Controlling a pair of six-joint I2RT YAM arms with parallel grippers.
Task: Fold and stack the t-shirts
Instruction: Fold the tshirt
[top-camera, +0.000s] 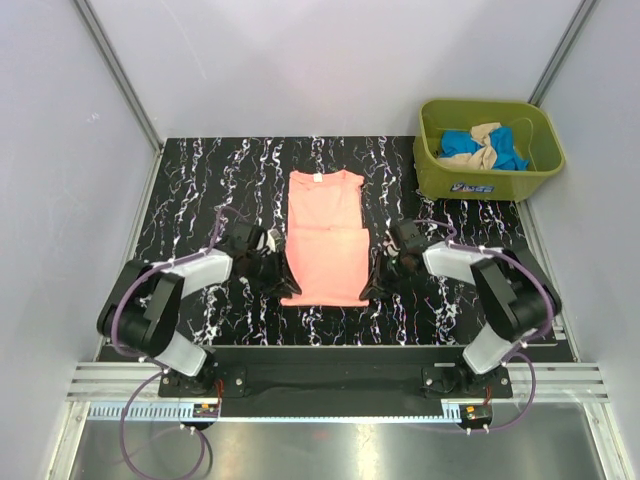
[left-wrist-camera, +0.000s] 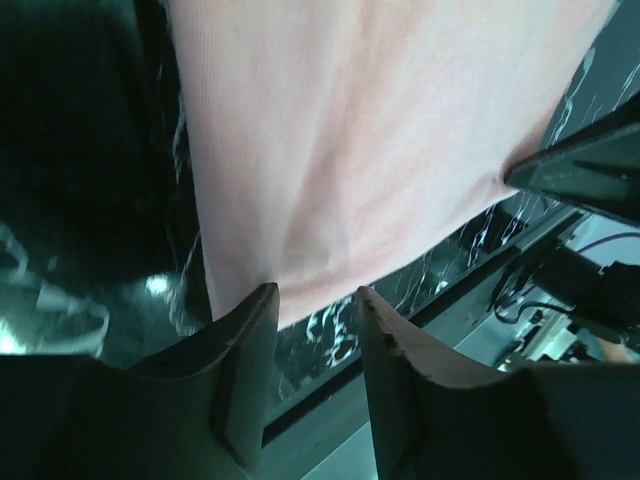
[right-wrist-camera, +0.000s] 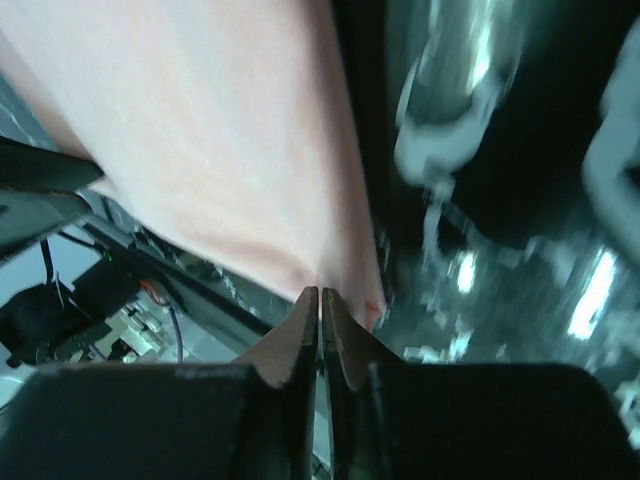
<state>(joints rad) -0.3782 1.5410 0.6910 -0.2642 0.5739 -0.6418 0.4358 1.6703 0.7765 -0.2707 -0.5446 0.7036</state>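
A salmon-pink t-shirt (top-camera: 325, 235) lies flat on the black marbled table, folded into a long strip with its collar at the far end. My left gripper (top-camera: 283, 280) is at the shirt's near left corner. In the left wrist view it (left-wrist-camera: 315, 292) is open, with the hem of the pink cloth (left-wrist-camera: 380, 130) just beyond its tips. My right gripper (top-camera: 375, 285) is at the near right corner. The right wrist view shows it (right-wrist-camera: 320, 292) shut, pinching the edge of the pink cloth (right-wrist-camera: 220, 130). A blue t-shirt (top-camera: 465, 146) and a beige one (top-camera: 487, 150) lie crumpled in the tub.
An olive-green plastic tub (top-camera: 432, 170) stands at the back right corner of the table (top-camera: 200, 180). Grey walls close in the left, right and far sides. The arm bases sit on a black rail (top-camera: 320, 375) along the near edge.
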